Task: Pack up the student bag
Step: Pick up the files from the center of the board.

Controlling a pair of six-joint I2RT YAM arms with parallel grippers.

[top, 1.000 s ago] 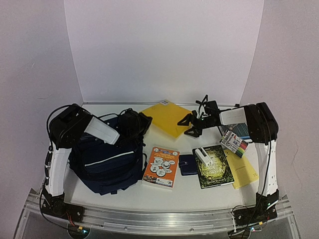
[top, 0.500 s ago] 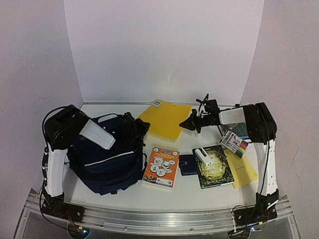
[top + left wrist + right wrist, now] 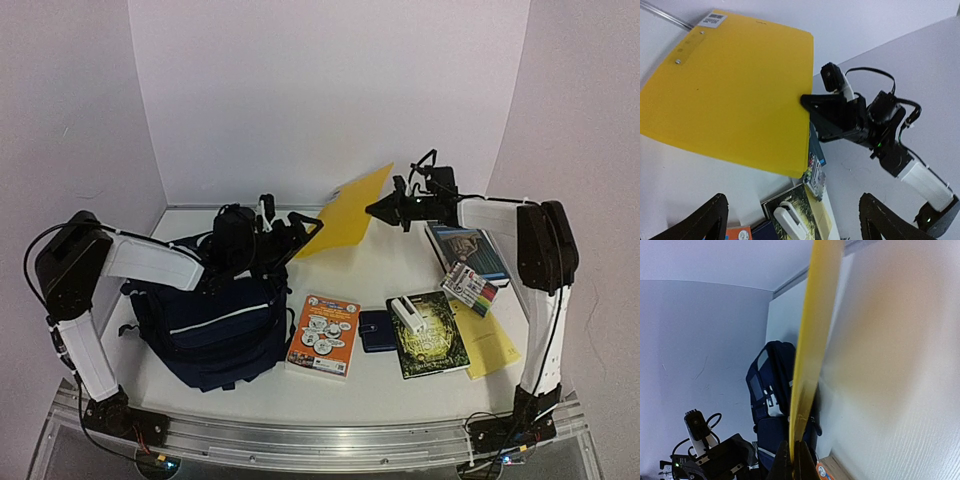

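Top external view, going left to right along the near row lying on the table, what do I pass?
The navy backpack → orange booklet → small navy wallet → dark green book → yellow sheet.

This is looking like a robotics lab test cell: plain white panels (image 3: 330, 100) are closing in a white table (image 3: 400, 385) on three sides, while a left arm (image 3: 150, 258) and a right arm (image 3: 540, 290) are standing bolted to an aluminium rail (image 3: 320, 440) running along its near edge, thin cables (image 3: 428, 158) trailing from them. School things are filling the scene: a student bag (image 3: 215, 335), an orange book (image 3: 324, 334), a marker pack (image 3: 470, 288), a yellow folder (image 3: 350, 210).
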